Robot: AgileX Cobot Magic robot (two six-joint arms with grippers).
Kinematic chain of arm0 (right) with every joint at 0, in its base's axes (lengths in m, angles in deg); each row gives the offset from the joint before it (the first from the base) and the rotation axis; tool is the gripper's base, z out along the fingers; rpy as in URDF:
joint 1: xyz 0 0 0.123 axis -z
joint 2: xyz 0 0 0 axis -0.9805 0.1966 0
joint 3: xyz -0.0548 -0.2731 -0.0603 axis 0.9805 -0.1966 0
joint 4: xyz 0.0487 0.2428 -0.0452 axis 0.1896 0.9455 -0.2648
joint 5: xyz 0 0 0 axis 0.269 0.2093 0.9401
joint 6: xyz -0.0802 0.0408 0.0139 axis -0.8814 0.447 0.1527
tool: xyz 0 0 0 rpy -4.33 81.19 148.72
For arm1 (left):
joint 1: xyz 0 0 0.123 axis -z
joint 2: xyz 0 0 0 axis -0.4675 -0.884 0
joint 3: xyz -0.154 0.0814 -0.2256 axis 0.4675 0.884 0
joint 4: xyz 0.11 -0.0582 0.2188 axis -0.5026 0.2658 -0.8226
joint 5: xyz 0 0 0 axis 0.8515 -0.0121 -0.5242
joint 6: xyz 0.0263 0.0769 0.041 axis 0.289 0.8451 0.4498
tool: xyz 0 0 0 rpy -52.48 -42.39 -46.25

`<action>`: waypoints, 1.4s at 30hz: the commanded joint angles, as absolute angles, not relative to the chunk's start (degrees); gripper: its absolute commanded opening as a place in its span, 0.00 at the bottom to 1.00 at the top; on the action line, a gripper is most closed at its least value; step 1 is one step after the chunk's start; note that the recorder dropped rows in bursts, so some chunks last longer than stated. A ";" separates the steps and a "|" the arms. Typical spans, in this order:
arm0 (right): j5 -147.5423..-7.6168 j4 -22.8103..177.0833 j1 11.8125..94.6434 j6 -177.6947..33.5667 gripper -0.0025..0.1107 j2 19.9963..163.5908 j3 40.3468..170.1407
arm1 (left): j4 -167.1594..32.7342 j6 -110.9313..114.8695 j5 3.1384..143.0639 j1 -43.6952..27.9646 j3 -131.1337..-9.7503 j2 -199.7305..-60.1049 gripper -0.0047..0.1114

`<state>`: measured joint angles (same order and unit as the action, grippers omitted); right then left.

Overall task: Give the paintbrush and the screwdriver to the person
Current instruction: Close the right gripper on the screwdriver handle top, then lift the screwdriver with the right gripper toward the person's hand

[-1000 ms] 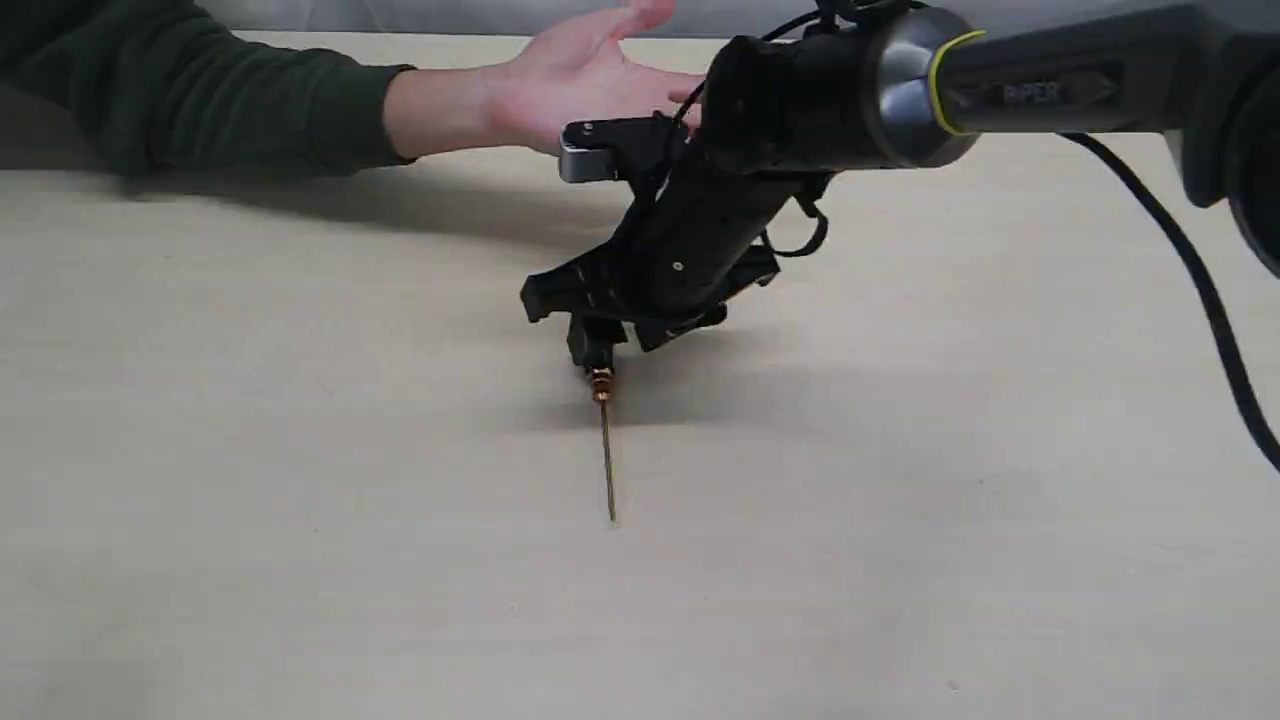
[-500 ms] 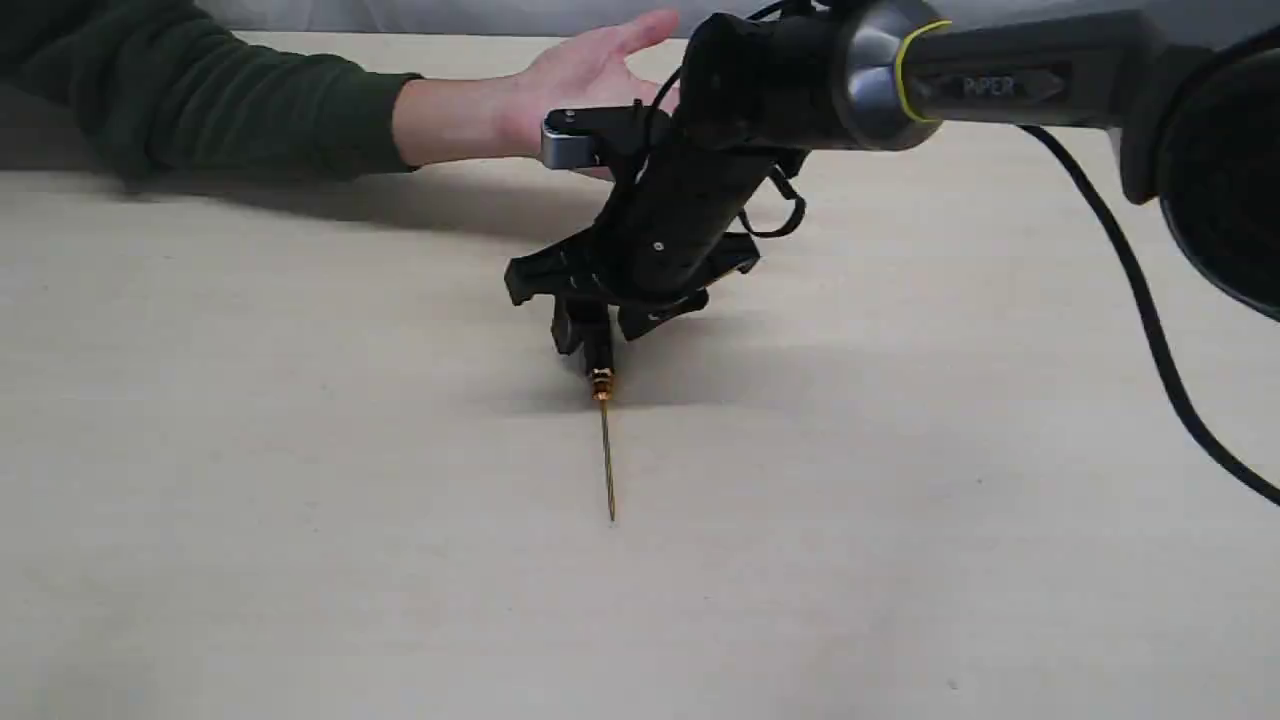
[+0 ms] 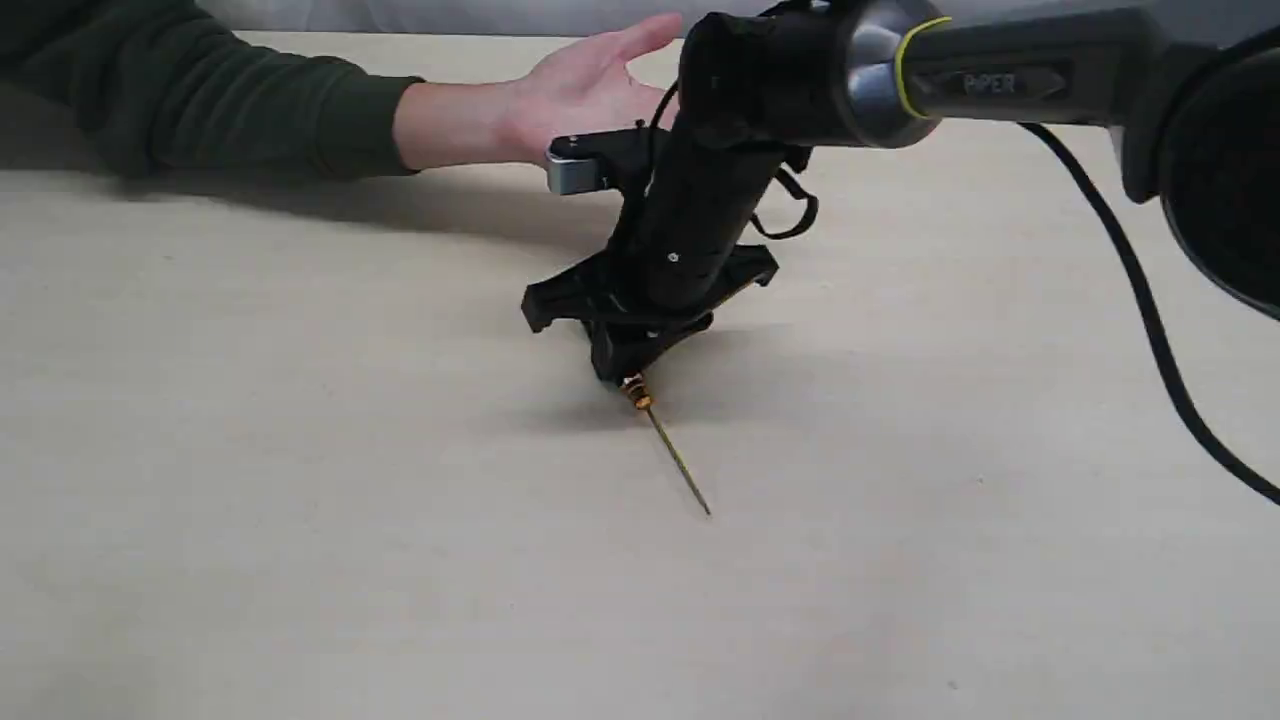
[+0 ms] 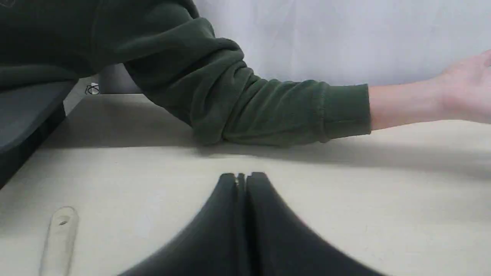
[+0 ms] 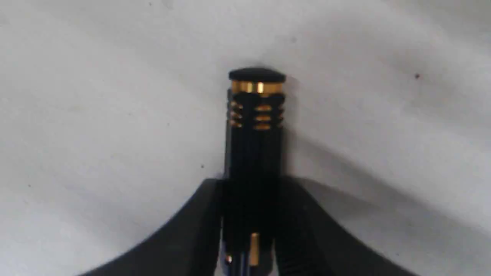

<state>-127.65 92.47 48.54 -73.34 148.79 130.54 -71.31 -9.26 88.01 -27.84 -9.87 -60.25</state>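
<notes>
My left claw (image 4: 241, 177) was pressed shut on nothing, well above the table (image 4: 345, 214), with the brush (image 4: 57, 237) handle lying flat near it. The person (image 3: 450, 120) reached in from the far left corner along the far edge, sleeve (image 3: 200, 100) resting on the top, hand (image 3: 585, 85) open with the palm up. Near that hand, around the table's middle, my right claw (image 3: 620, 368) clamped the screwdriver (image 3: 672, 455) by its black handle, the thin shaft slanting down toward the near edge.

Even bright light; soft shadows on table (image 3: 300, 450); right wrist view blurred.
</notes>
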 commanded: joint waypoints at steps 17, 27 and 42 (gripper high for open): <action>-131.68 99.53 48.51 -86.21 0.06 142.86 129.60 | -71.23 -9.37 87.36 -27.47 -9.75 -60.10 0.04; -132.97 99.53 48.51 -86.75 0.06 133.64 129.49 | -71.23 -9.37 87.36 -27.47 -9.75 -60.10 0.04; -127.22 82.69 48.51 -72.45 0.06 130.84 137.97 | -71.07 -9.37 87.42 -27.47 -9.75 -60.10 0.04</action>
